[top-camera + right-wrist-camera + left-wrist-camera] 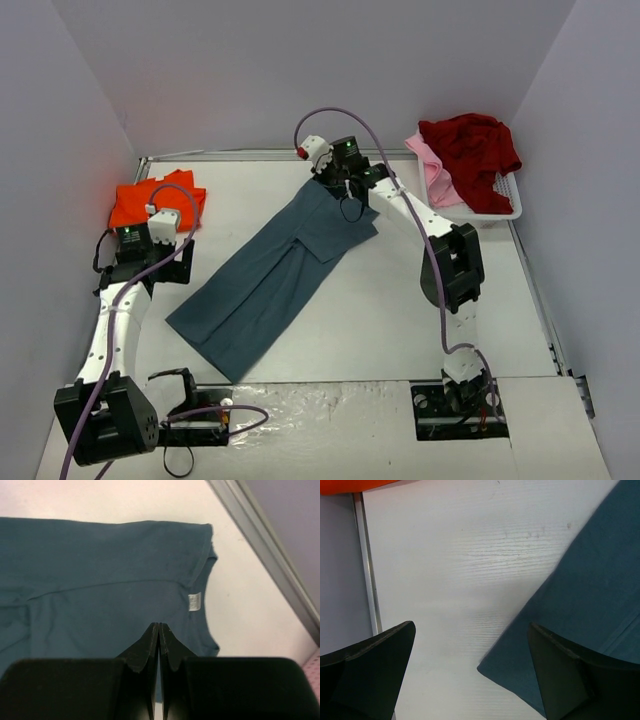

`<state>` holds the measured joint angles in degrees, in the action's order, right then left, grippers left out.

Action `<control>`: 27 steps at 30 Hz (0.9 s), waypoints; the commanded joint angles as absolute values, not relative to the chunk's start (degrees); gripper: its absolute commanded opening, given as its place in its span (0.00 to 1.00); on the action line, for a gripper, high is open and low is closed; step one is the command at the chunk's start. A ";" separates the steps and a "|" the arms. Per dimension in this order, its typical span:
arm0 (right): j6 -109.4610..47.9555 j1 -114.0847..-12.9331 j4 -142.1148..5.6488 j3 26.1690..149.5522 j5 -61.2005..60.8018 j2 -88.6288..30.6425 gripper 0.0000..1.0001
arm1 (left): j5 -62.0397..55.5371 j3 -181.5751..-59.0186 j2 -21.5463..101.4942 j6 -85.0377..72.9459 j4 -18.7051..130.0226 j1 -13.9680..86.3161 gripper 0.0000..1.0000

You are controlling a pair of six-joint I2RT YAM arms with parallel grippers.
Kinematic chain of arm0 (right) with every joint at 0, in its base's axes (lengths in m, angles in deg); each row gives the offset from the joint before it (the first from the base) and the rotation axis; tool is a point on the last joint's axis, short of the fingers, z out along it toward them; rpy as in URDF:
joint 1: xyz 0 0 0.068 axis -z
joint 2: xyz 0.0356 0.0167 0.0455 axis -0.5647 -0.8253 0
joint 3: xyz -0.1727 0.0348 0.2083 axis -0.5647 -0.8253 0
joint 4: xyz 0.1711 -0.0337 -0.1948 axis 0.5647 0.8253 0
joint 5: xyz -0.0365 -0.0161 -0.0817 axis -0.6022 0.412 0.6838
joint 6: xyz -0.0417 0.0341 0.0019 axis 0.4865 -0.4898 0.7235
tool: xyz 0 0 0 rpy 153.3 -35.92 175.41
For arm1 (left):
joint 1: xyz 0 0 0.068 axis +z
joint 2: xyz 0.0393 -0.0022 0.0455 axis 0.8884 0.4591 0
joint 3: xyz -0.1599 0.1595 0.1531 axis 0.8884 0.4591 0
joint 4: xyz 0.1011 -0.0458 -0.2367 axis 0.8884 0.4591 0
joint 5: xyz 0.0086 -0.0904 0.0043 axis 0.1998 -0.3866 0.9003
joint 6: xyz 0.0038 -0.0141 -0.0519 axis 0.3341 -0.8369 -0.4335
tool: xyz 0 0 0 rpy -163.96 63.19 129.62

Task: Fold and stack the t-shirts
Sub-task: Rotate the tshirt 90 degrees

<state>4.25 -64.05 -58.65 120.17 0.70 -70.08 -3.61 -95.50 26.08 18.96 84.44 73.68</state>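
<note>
slate blue-grey t-shirt (265, 285) lies flat on the surface (400, 320), a long strip slanting from near-left to far-centre, collar and tag at the far end. right fingers (145, 650) are pressed together just over that collar end. left fingers (370, 670) are spread wide above bare surface, one over the hem corner. orange t-shirt (150, 203) hugs the far-left rail. bare surface runs along the strip's right edge.

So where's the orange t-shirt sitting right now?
In the top view the orange t-shirt lies at the far-left corner of the table, just beyond the left pincer and clear of the blue-grey t-shirt spread across the middle.
</note>
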 commanded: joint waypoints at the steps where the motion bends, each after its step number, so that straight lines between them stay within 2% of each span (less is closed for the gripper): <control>1: -0.73 -63.83 -52.24 115.94 -7.40 -67.36 0.00 | -2.72 -98.14 23.63 18.81 84.39 74.19 0.95; 9: -2.67 -63.91 -43.70 114.71 -18.30 -71.48 0.00 | -2.73 -97.70 22.49 18.81 84.04 74.19 0.94; 20: -2.93 -64.35 -40.62 112.78 -20.33 -75.26 0.00 | -2.99 -97.43 21.96 18.72 83.87 74.19 0.94; 27: -1.97 -64.35 -40.44 110.58 -17.44 -77.28 0.00 | -2.90 -97.35 22.40 18.89 83.69 74.19 0.94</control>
<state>-2.46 -64.05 -42.81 111.31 -18.47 -75.79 -3.46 -95.50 23.53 18.94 84.44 73.68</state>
